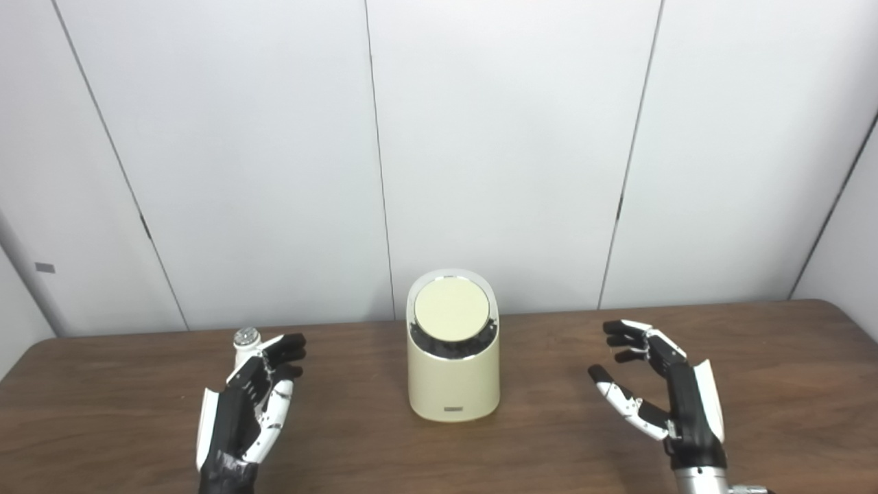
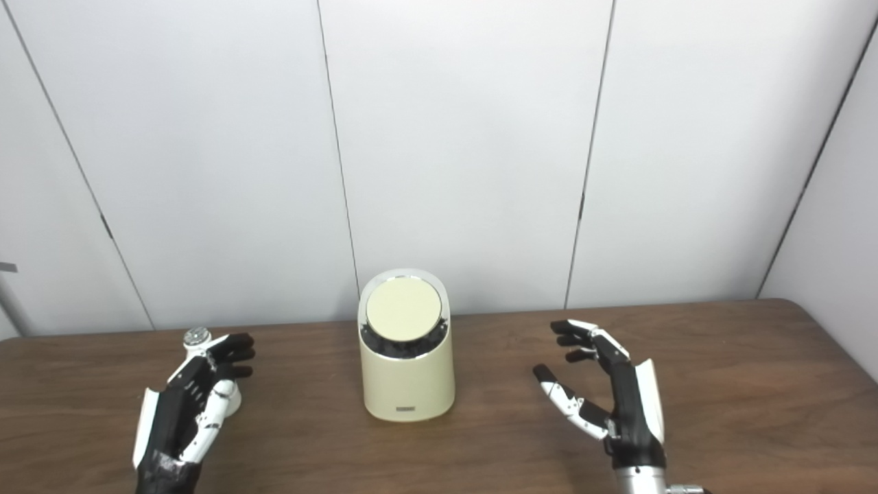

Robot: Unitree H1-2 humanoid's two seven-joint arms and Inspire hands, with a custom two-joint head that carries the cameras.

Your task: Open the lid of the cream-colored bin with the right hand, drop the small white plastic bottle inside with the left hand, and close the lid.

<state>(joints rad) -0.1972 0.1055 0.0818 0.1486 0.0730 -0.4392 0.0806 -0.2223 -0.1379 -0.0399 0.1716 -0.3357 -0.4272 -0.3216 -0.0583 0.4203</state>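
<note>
The cream-colored bin (image 1: 453,374) stands at the middle of the table, its round lid (image 1: 451,309) shut and tilted toward me. The small white plastic bottle (image 1: 245,339) stands upright at the left, its silvery cap showing above my left hand (image 1: 250,405). That hand is right in front of the bottle with its fingers bent and close together, hiding most of the bottle's body; the bottle's base (image 2: 233,405) shows beside the hand. My right hand (image 1: 651,384) hovers open to the right of the bin, palm turned toward it, a clear gap away.
The brown wooden table (image 1: 549,446) runs across the whole picture, with its right end (image 1: 850,322) rounded. White wall panels (image 1: 507,137) stand close behind the table's far edge and the bin.
</note>
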